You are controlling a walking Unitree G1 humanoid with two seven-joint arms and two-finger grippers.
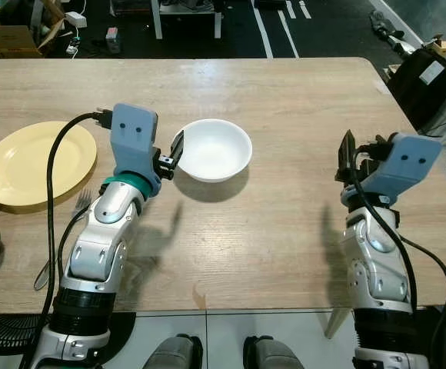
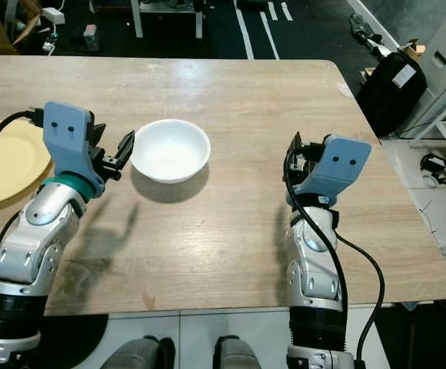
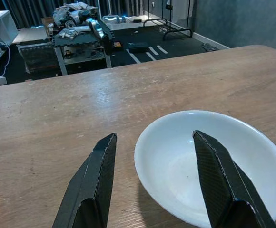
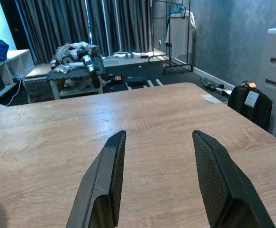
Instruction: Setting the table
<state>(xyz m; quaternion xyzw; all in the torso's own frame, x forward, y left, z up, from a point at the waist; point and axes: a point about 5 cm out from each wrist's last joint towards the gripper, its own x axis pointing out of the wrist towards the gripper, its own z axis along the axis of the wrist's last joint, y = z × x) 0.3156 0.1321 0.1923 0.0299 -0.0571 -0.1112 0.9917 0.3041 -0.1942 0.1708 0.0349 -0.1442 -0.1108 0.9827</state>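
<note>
- White bowl: you see it upright near the middle of the worktop.
- Left gripper: jaws spread wide, astride the bowl's near rim, gripping nothing.
- Right gripper: jaws wide apart and empty, over bare wood toward the worktop's right edge.
- Yellow plate and fork: at the left edge.

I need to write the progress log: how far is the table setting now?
Looks done: the yellow plate lies on the wooden table, with a fork beside it. In hand: the left gripper is open, its fingers astride the near rim of the white bowl, not yet closed on it. Left: gripping and placing the bowl. The right gripper hangs open over bare wood.
</note>
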